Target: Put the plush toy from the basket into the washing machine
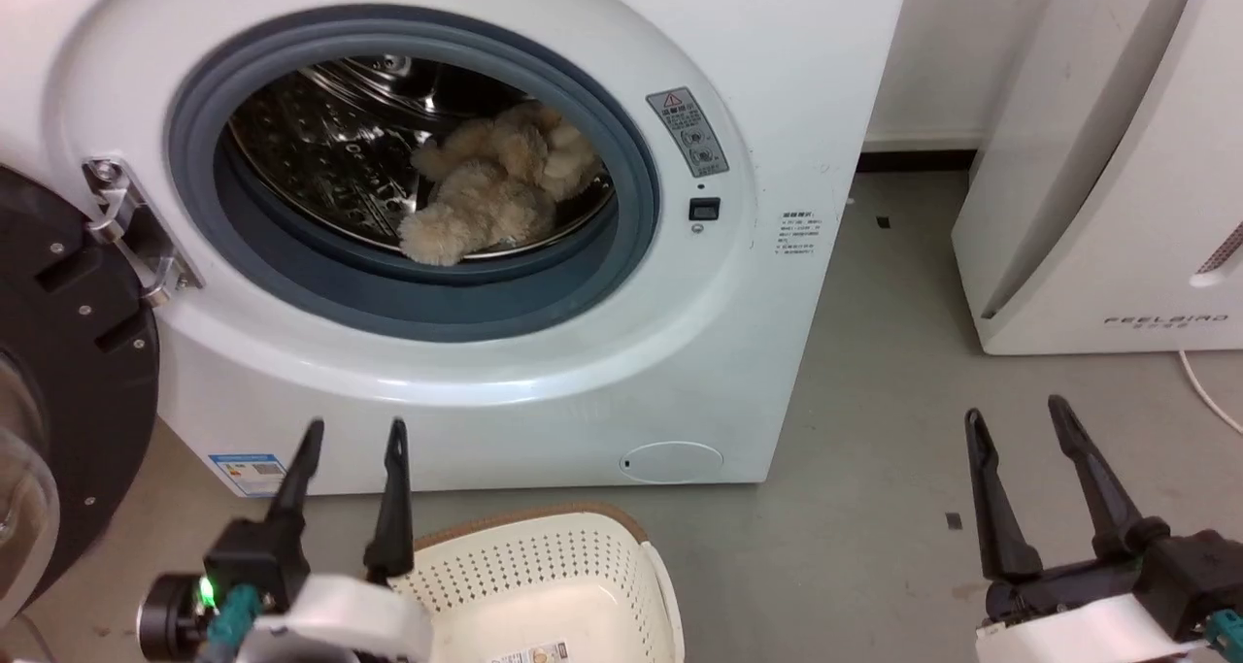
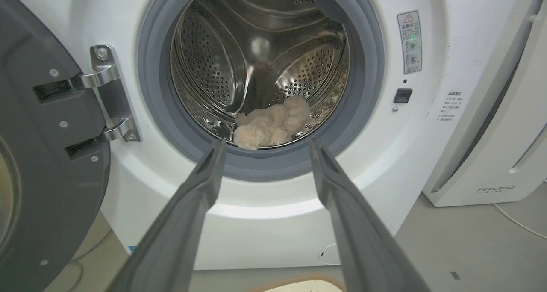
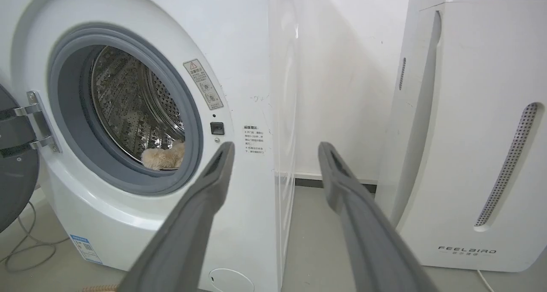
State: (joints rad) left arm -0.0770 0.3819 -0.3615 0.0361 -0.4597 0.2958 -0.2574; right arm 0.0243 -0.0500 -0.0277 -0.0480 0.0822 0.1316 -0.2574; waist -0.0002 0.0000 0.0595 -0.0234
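Since both end effectors hang bare with nothing between their fingers, the carrying part of the job looks finished. The left end effector (image 1: 355,428) has its two dark fingers apart, pointing toward the washer front. The right end effector (image 1: 1016,411) is likewise spread and holds nothing, over the grey floor (image 1: 874,352) off to the right.

Just beside and below the left end effector sits the basket (image 1: 544,566), cream with a brown rim. What shows of its inside holds no toy, only a paper label (image 1: 529,655) on the bottom. Beyond it stands the washing machine (image 1: 796,51), its dark round door (image 1: 68,372) wide open on the left hinge.

The plush toy (image 1: 486,197) lies inside the steel drum (image 1: 311,129), low and to the right, with one furry limb reaching toward the front lip near the grey gasket (image 1: 418,304). From the left wrist view it seems to sit wholly behind the gasket. A white slanted appliance (image 1: 1097,187) stands apart on the right.

By my judgement the toy is placed and the task as worded is met. The next move calls only for holding both arms clear of the porthole. Were the door to be shut, the limb near the lip would want checking so that no fur is pinched.
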